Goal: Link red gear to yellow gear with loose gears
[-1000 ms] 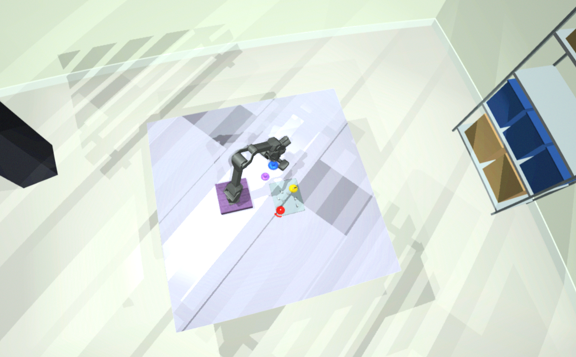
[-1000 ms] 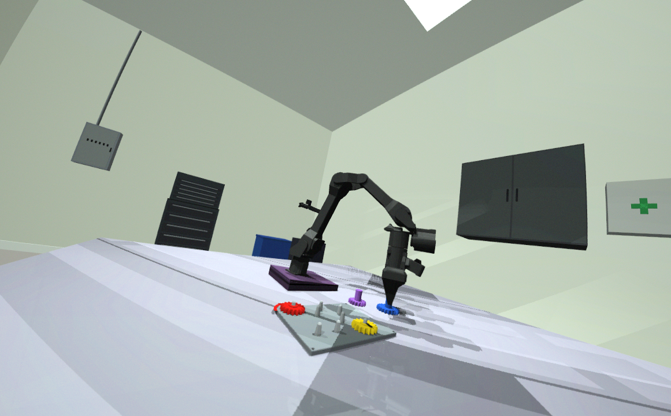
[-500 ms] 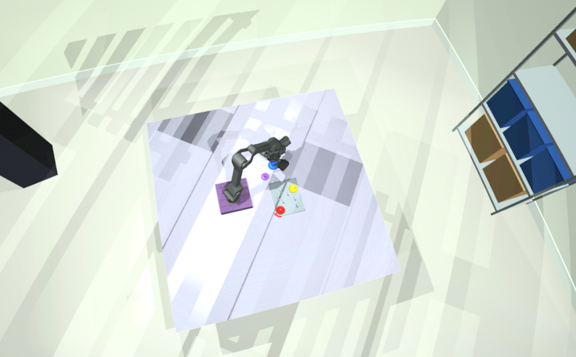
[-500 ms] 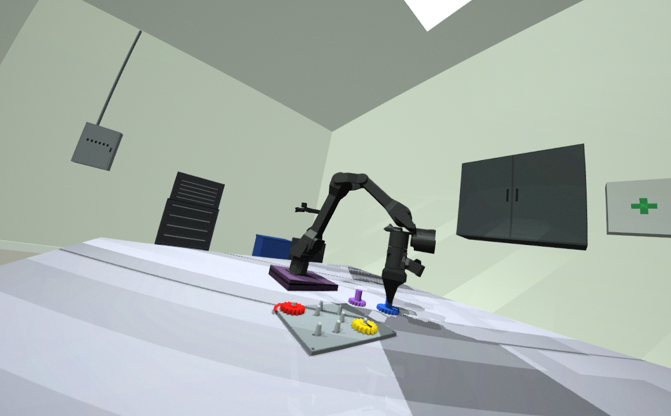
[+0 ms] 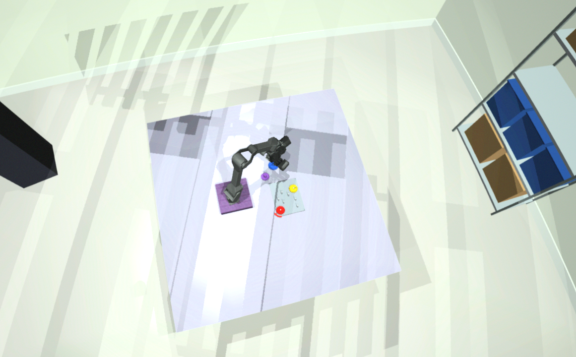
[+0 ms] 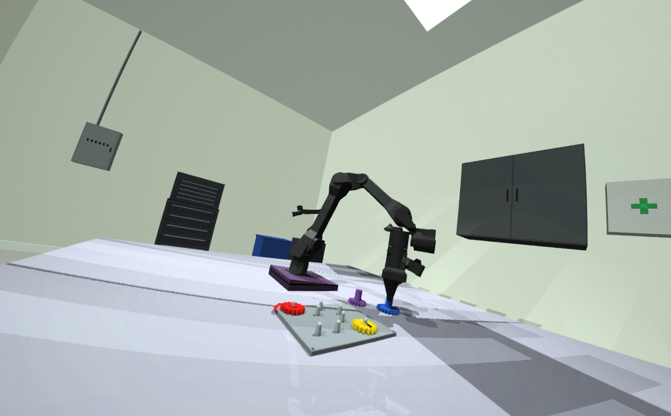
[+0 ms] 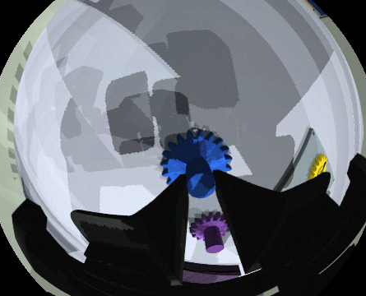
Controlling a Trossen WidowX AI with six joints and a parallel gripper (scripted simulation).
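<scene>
The claw [image 5: 274, 162] [image 6: 389, 299] [image 7: 199, 177], pointing downward, is closed on the upright post of the blue gear [image 5: 272, 166] [image 6: 388, 310] [image 7: 195, 148], one finger on either side. The blue gear's toothed disc lies below the fingertips, at or just above the table [image 5: 325, 248] [image 6: 172, 320]; contact with the surface cannot be told. Near it, on the side toward the arm's base, the purple gear [image 5: 265, 176] [image 6: 356, 301] [image 7: 215, 230] stands loose on the table, post upright.

Beyond these is the grey board [image 5: 289, 210] [image 6: 317, 344] [image 7: 303, 164], apart from both loose gears. The yellow gear [image 5: 291, 188] [image 6: 364, 326] [image 7: 317, 166], marked with a black stripe, occupies a peg toward the claw's side. Six bare pegs stand upright on the board. The red gear [image 5: 279, 210] [image 6: 292, 308] sits on a peg at the far corner, with the red arrow [image 5: 277, 215] [image 6: 275, 307] curving beside it.

The arm [image 6: 379, 196] rises from a purple base plate [image 5: 236, 208] [image 6: 327, 286] [image 7: 211, 276] and arches over to the claw. In the background, a dark two-door cabinet [image 6: 549, 196] hangs on the wall beside a white box [image 6: 663, 219] bearing a green cross.
</scene>
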